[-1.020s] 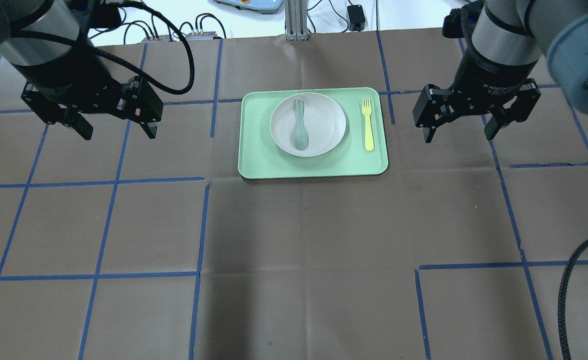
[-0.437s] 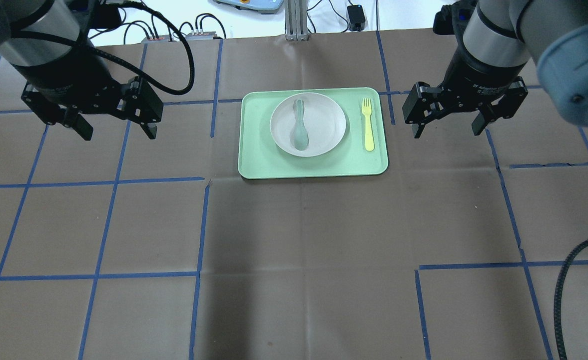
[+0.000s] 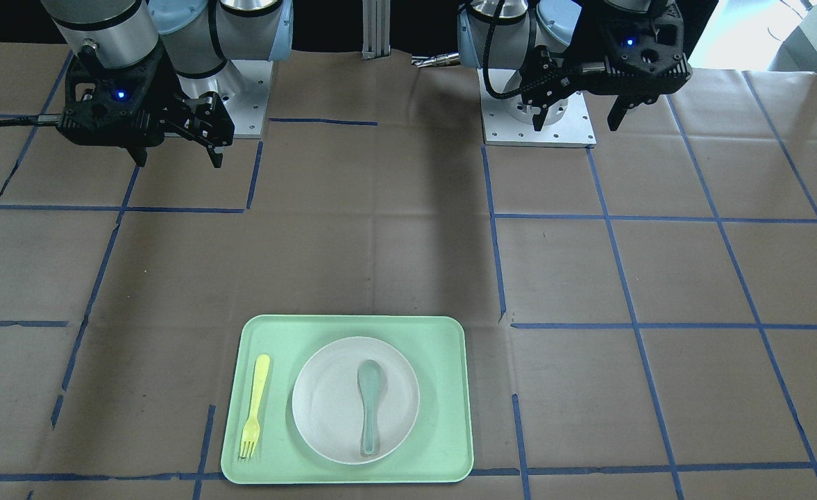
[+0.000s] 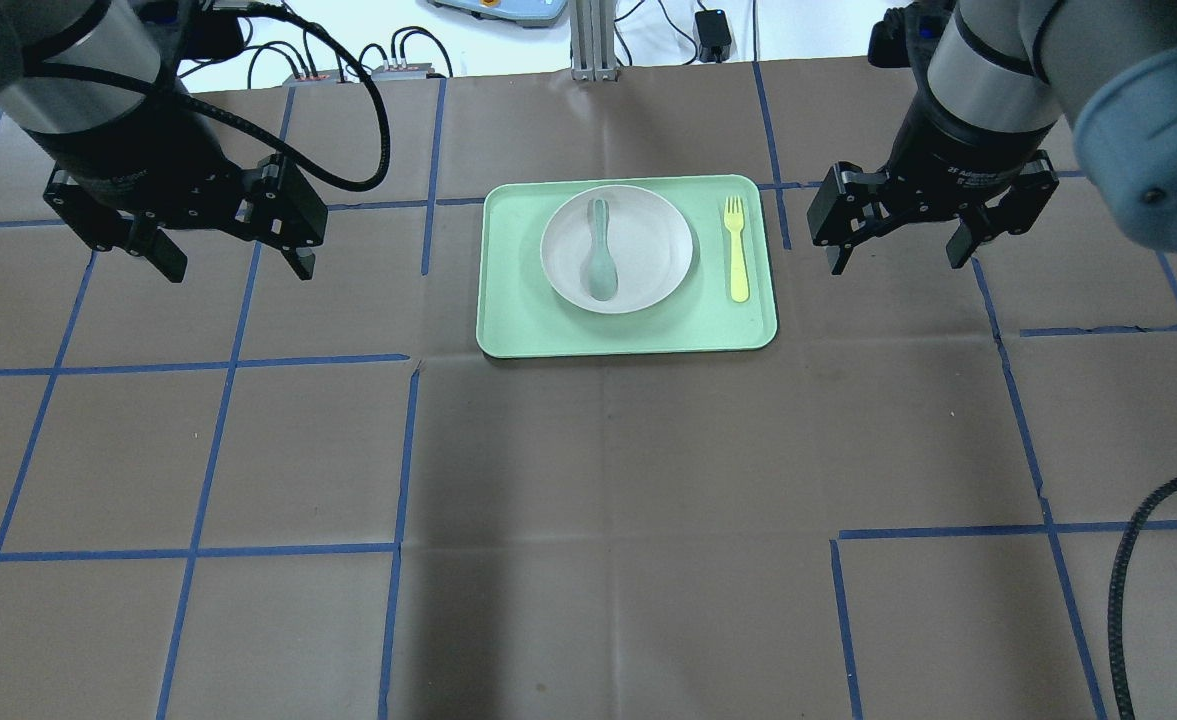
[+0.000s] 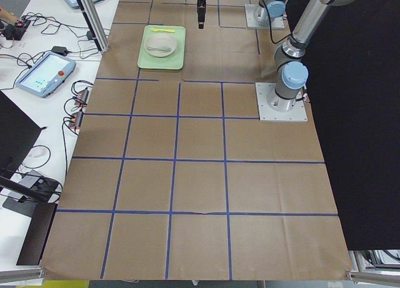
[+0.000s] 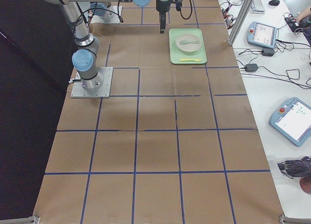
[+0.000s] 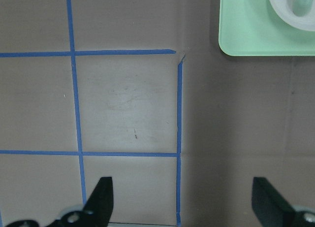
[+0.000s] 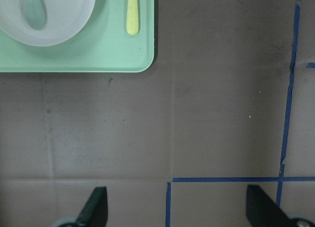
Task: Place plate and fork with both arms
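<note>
A: Starting nearest the robot, what is sitting where, taking the tray [image 4: 508, 330] as the landmark?

B: Both grippers are hanging above the table [image 4: 588, 480], off the tray's two short ends. The left gripper [image 4: 225, 258] is hovering well apart from the tray's left end, its jaws spread wide and holding nothing. The right gripper [image 4: 898, 252] is hovering near the tray's right end, likewise spread and empty.

A: And the task's things?

B: The plate [image 4: 648, 225] is lying in the middle of the tray, toward its far edge. A grey-green spoon [image 4: 601, 255] is resting inside the plate. The fork [image 4: 737, 250] is lying flat on the tray just beside the plate, on the side nearer the right gripper, tines pointing toward the far edge.

A: What is likely to be going wrong from here?

B: I am judging the fork risky: it is lying thin and flat, so spread jaws coming down could be skidding it across the smooth tray instead of pinching it. The plate's rim is shallow, so a grip could be slipping. Tilting the plate would be sending the loose spoon sliding out. Either push could also be shifting the tray itself.
</note>
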Available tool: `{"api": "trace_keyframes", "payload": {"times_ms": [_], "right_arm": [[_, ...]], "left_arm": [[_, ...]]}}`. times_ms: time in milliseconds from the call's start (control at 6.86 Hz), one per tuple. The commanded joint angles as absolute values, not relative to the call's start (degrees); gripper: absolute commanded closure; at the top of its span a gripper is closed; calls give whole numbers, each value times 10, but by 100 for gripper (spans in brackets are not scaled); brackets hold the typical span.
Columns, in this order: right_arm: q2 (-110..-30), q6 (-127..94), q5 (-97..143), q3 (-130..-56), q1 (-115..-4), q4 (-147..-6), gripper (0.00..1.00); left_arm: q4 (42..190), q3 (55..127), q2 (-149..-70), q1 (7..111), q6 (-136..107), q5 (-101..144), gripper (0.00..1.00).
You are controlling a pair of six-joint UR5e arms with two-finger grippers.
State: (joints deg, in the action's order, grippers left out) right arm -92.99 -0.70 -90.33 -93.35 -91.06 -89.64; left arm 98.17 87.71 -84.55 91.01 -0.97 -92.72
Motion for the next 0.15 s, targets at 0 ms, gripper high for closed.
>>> {"api": "trace_keyframes", "payload": {"times_ms": [0], "right_arm": [[-930,-7,-904,-933,-911,-896,0]], "left_arm": [[982,877,-846,911,-10,-927,0]]}}
